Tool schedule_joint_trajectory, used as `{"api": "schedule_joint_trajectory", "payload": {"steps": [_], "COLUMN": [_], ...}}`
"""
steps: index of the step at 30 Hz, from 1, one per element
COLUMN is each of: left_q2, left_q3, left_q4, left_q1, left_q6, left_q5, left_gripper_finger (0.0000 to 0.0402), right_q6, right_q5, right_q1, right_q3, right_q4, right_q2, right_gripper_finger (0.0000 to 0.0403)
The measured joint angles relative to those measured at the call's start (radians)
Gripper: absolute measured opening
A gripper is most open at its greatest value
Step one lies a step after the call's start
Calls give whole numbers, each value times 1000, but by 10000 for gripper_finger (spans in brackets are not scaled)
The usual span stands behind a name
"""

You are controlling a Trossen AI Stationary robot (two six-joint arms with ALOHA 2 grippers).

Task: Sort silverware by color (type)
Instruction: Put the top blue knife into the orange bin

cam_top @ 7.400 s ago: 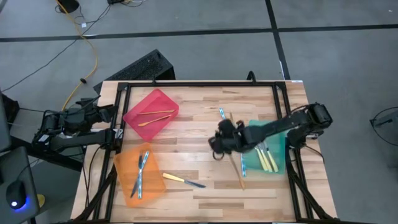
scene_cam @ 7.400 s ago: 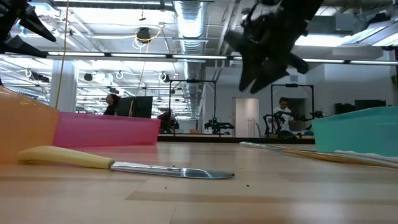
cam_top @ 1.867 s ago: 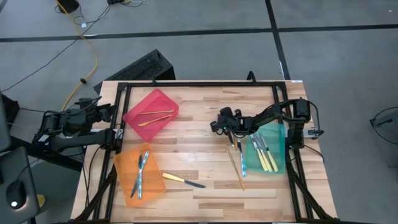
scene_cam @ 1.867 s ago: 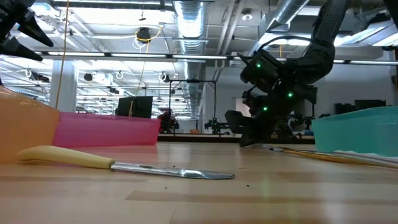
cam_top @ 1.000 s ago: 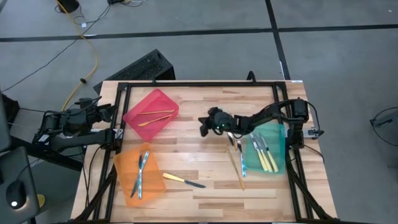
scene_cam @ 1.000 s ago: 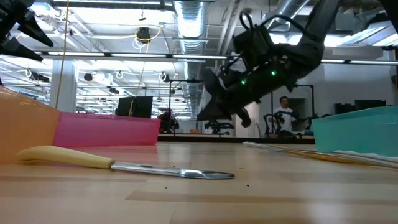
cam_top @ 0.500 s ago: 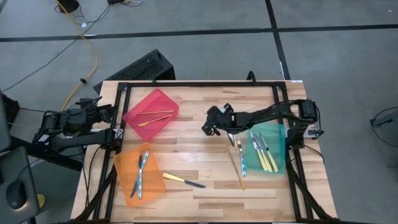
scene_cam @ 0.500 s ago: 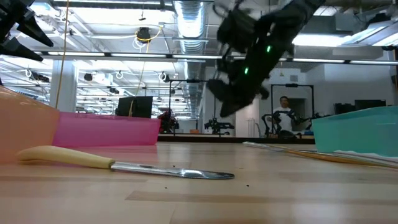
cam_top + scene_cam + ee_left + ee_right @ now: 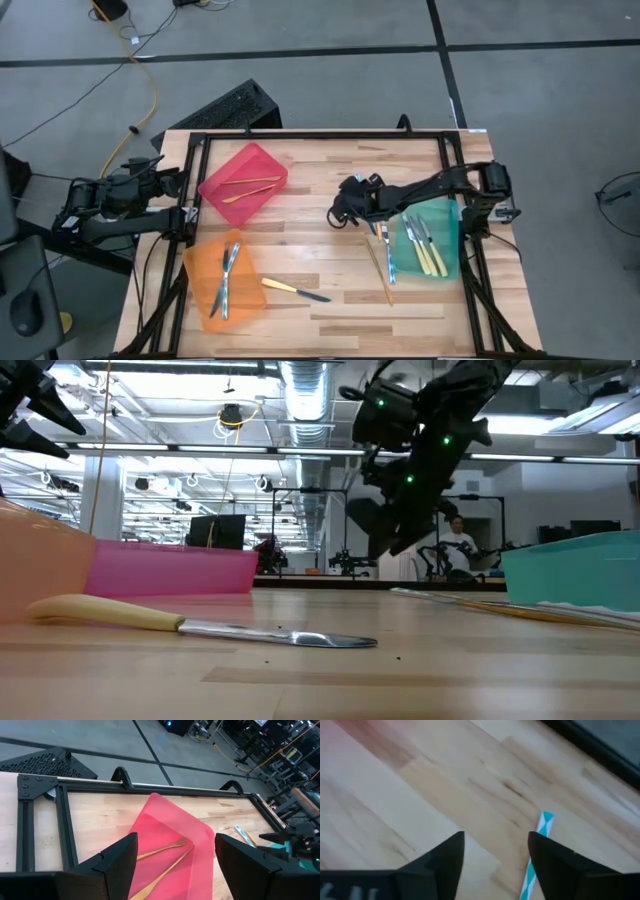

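— Right gripper (image 9: 343,212) hangs above the middle of the table, jaws spread wide, nothing between them. A second ago they were shut.

— So it let go?

— Seemingly; a silvery-blue piece (image 9: 536,854) lies on the wood just ahead of its fingers, unsorted.

— Nearer the front edge?

— A yellow-handled knife (image 9: 294,290) lies loose beside the orange bin (image 9: 196,291), which holds blue pieces. Farther back, the red bin (image 9: 262,157) holds gold ones.

— And the left gripper (image 9: 171,857)?

— Parked open off the table's left edge.
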Motion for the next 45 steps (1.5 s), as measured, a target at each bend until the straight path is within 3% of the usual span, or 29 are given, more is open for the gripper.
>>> {"api": "schedule_joint_trajectory", "payload": {"steps": [12, 19, 22, 25, 34, 39, 45], "left_q2": [0, 0, 0, 0, 0, 0, 0], "left_q3": [0, 0, 0, 0, 0, 0, 0], "left_q4": [0, 0, 0, 0, 0, 0, 0], "left_q1": [0, 0, 0, 0, 0, 0, 0], "left_q6": [0, -1, -2, -9, -18, -17, -16], "left_q5": [17, 17, 18, 18, 23, 22, 21], "left_gripper_finger": [247, 247, 247, 247, 247, 247, 247], "right_q6": [108, 90, 62, 23, 53, 113, 128], "right_q5": [28, -39, -152, -188, -117, -112, -137], "right_q1": [-13, -29, -46, -49, -35, -42, -58], "right_q3": [3, 3, 1, 3, 3, 1, -100], "right_q4": [14, 91, 168, 235, 9, -150, 5], "right_q2": [160, 173, 172, 173, 20, 10, 31], "right_gripper_finger": [264, 264, 264, 264, 260, 260, 260]}}
